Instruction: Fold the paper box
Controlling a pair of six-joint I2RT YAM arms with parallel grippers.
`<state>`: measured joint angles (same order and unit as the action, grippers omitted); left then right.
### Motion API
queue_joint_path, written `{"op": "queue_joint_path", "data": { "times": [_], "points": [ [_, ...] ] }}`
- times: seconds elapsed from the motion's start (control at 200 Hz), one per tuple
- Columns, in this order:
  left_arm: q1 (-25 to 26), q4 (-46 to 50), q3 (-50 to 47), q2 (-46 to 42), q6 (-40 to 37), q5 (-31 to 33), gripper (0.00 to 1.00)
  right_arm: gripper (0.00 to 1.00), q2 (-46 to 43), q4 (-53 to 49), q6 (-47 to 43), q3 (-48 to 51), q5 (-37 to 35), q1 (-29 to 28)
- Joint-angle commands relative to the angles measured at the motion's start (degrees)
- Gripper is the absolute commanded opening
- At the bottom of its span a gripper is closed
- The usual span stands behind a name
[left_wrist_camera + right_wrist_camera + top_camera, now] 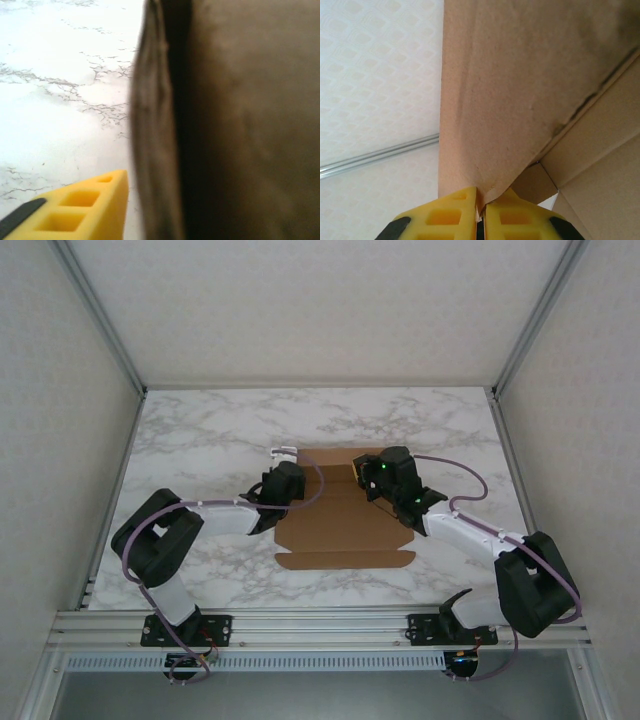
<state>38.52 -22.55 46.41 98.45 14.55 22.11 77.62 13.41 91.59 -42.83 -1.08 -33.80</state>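
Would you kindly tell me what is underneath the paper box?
The marble table shows all around the paper box, which rests on it; anything beneath the cardboard is covered.

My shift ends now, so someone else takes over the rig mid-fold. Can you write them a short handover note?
Left tool: at the left edge of the plain brown cardboard box; partly open.
Right tool: shut on a raised flap at the box's far right corner.
The box sits mid-way on the white marble-pattern table.
Done: far right flap lifted.
Left: most of the sheet lies flat; remaining walls and lid to fold.
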Motion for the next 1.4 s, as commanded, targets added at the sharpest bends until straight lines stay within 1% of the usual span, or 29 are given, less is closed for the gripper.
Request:
{"op": "queue_joint_path", "data": {
  "times": [0.0,0.06,0.145,0.29,0.345,0.411,0.476,0.581,0.701,0.716,0.831,0.996,1.036,1.056,1.122,1.127,1.167,1.242,1.337,1.392],
  "points": [
    [0.2,1.1,-1.8,-0.3,1.9,0.6,0.46,0.11,-0.6,-1.9,0.6,1.1,-1.5,-0.2],
    [0.2,0.5,-2.4,-0.7,2.0,0.7,0.50,0.11,-0.8,-2.0,0.6,1.0,-1.5,-0.3],
    [0.2,-0.3,-3.1,-1.3,2.2,0.7,0.52,0.11,-0.9,-2.1,0.5,0.8,-1.5,-0.3],
    [0.2,-1.4,-4.0,-1.8,2.0,0.4,0.48,0.10,-0.9,-2.3,0.5,0.5,-1.4,-0.2],
    [0.2,-1.5,-3.7,-1.6,1.5,0.5,0.45,0.10,-0.8,-2.3,0.6,0.4,-1.1,-0.4],
    [0.1,-1.4,-3.1,-0.9,0.8,0.8,0.35,0.09,-0.8,-2.3,0.6,0.2,-1.0,-0.6],
    [0.1,-0.7,-2.2,-0.1,0.6,1.4,0.27,0.09,-0.9,-3.1,0.6,-0.3,-1.4,-1.2],
    [0.1,0.7,-0.5,0.9,0.9,2.6,0.15,0.05,-1.1,-6.6,1.3,-1.5,-3.2,-2.8],
    [0.2,2.5,1.2,2.4,2.6,6.2,0.02,0.04,-1.1,-10.8,1.9,-3.6,-5.0,-4.5],
    [0.1,4.0,1.4,2.6,2.9,6.6,0.00,0.04,-1.1,-11.3,1.9,-3.9,-5.2,-4.6],
    [0.3,5.5,2.7,3.7,4.5,8.8,0.00,0.04,-1.1,-12.9,2.4,-4.9,-6.8,-6.2],
    [0.4,6.0,4.0,4.3,5.8,7.4,0.00,0.04,-0.5,-14.3,2.6,-6.0,-8.6,-7.9],
    [0.4,6.1,4.2,4.2,6.0,6.9,0.05,0.04,-0.4,-14.3,2.5,-5.9,-8.9,-7.9],
    [0.4,6.1,4.2,4.1,6.1,6.5,0.09,0.04,-0.6,-14.3,2.5,-5.7,-9.3,-7.9],
    [0.5,6.4,4.1,3.4,6.4,5.8,0.26,0.04,-1.0,-14.3,2.4,-5.0,-10.6,-7.9],
    [0.4,6.4,4.0,3.3,6.5,5.7,0.26,0.04,-1.1,-14.3,2.3,-4.9,-10.7,-7.9],
    [0.4,6.2,3.4,2.3,6.9,5.3,0.38,0.05,-1.4,-13.8,1.8,-4.6,-11.4,-7.8],
    [0.4,4.6,1.3,-0.7,7.2,3.8,0.56,0.07,-1.9,-13.5,0.7,-4.5,-11.8,-7.3],
    [0.3,3.1,-1.8,-5.2,7.3,1.5,0.63,0.08,-2.4,-13.7,-0.7,-4.6,-12.9,-7.1],
    [0.2,3.1,-2.9,-7.6,7.5,0.5,0.66,0.08,-2.5,-13.7,-1.1,-4.4,-13.3,-6.8]
  ]
}}
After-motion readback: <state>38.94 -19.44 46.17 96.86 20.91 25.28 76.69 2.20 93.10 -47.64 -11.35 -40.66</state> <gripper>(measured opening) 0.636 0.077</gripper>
